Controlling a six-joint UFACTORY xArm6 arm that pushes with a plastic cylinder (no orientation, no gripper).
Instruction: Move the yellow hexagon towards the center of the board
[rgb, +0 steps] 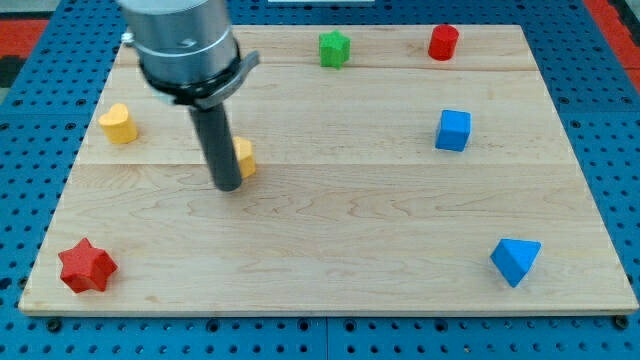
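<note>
The yellow hexagon (245, 157) lies left of the board's middle, mostly hidden behind my dark rod. My tip (229, 187) rests on the wooden board (350, 240) just at the hexagon's lower left side, touching or nearly touching it. Only the hexagon's right edge shows past the rod.
A yellow heart-shaped block (118, 124) sits at the view's left. A red star (87, 266) is at the bottom left. A green star-like block (334, 48) and a red cylinder (443, 42) sit at the top. A blue cube (453, 130) and a blue triangular block (515, 260) are at the right.
</note>
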